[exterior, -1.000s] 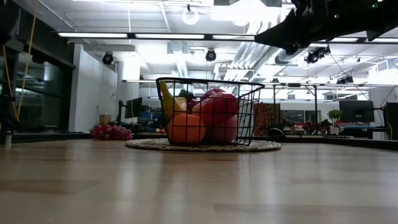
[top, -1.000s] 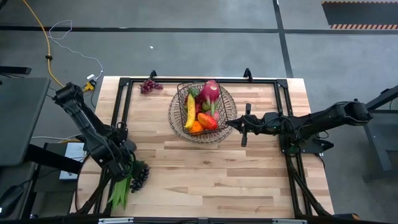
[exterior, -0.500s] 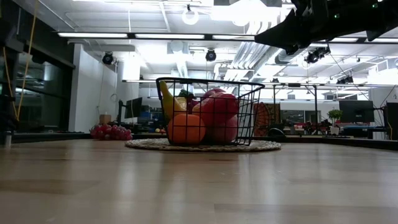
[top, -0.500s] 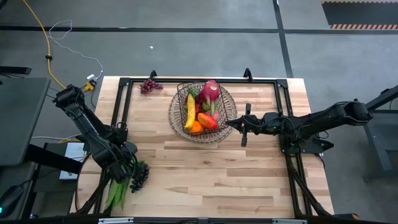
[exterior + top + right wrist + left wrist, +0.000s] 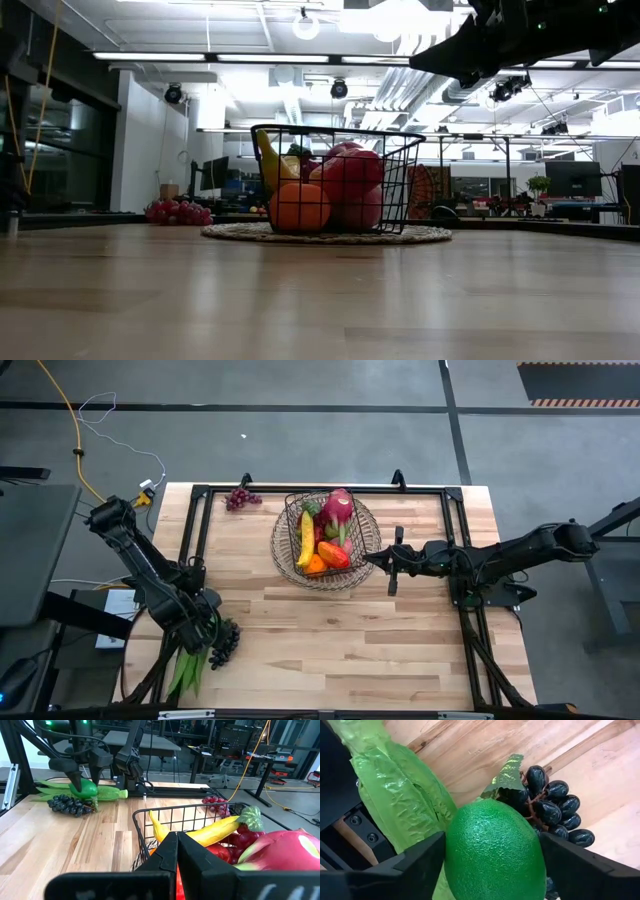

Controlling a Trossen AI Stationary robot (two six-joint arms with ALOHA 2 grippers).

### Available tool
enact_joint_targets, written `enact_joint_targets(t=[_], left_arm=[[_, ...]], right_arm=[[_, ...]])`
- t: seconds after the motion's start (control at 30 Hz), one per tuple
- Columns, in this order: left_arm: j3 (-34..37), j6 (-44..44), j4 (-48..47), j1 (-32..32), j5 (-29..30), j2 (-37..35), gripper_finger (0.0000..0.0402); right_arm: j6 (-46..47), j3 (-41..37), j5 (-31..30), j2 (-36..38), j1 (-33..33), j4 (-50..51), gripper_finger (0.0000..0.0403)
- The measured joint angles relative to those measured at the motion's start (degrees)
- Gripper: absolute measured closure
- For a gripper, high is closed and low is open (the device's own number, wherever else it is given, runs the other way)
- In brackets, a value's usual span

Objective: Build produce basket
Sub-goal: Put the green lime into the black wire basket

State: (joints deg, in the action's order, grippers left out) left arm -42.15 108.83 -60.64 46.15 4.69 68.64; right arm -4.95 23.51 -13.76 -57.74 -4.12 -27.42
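Note:
A dark wire basket (image 5: 325,530) stands on a round wicker tray (image 5: 345,584) at the table's far middle. It holds a banana, an orange, a pink dragon fruit and other produce. At the near left, my left gripper (image 5: 205,630) points down, closing on a green round fruit (image 5: 495,850). The fruit is above long green pods (image 5: 395,785) and beside dark grapes (image 5: 552,810). My right gripper (image 5: 370,558) hovers level and shut just right of the basket, with nothing in it. Red grapes (image 5: 241,498) lie on the table at the far left. My left gripper is closing on the green round fruit with its two fingers, one on each opposite side (image 5: 451,855). The fingers come from above, pointing down. The fruit sits over the green pods; whether it is lifted clear of them I cannot tell.
A black metal frame (image 5: 200,540) runs along the table's left, far and right sides. Bare wood lies between the basket and the near edge. In the low view the basket (image 5: 335,180) and tray (image 5: 325,236) stand mid-table, the red grapes (image 5: 178,212) to their left.

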Motion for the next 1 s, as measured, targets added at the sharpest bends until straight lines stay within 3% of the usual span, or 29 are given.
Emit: enact_joint_targets(t=[0.17, 0.27, 0.47, 0.6, 0.67, 0.8, 1.0], left_arm=[[-0.7, -2.0, 0.1, 0.0, 1.0, -1.1, 0.0132], [-4.2, -5.6, 0.1, -0.7, 5.9, -3.2, 0.0136], [-13.4, -20.8, -0.3, -2.3, 26.0, -8.1, 0.0135], [-17.0, -38.9, 2.6, -3.9, 42.3, -10.3, 0.0135], [-16.8, -48.2, 6.1, -5.5, 47.5, -11.6, 0.0135], [-14.6, -62.9, 14.6, -12.8, 49.1, -13.3, 0.0135], [-5.4, -81.6, 36.3, -25.7, 36.3, -14.0, 0.0135]], right_arm=[[0.0, 0.0, 0.0, 0.0, 0.0, 0.0, 0.0403], [-0.3, 0.0, 0.0, 0.0, 0.0, 0.0, 0.0403], [-0.7, 0.0, 0.0, 0.0, 0.0, 0.0, 0.0403], [-1.1, 0.0, 0.0, 0.0, 0.0, -0.1, 0.0403], [-1.1, 0.0, 0.0, 0.0, 0.0, -0.2, 0.0403], [-1.1, 0.0, 0.0, 0.0, 0.0, -0.2, 0.0403], [-1.1, 0.0, 0.0, 0.0, 0.0, -0.2, 0.0403]])
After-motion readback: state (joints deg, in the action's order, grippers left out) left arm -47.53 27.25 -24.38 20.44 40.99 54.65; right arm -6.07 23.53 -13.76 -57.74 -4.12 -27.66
